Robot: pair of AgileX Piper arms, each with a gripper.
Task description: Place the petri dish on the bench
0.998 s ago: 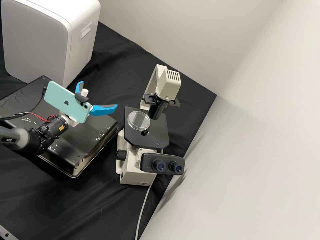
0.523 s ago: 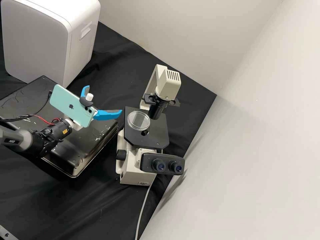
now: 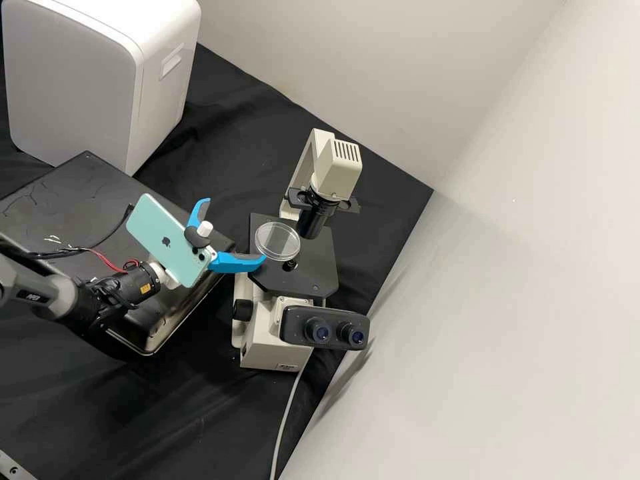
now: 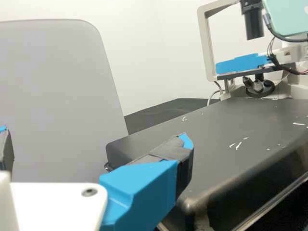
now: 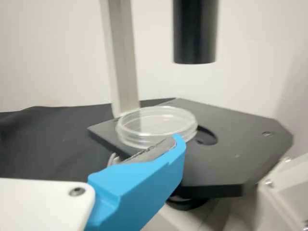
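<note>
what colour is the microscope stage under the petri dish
Black; the flat microscope stage shows best in the right wrist view.

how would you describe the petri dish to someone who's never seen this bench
Find the white microscope on the black bench. On its flat black stage sits the petri dish: a shallow, clear round dish, the only transparent thing there.
</note>
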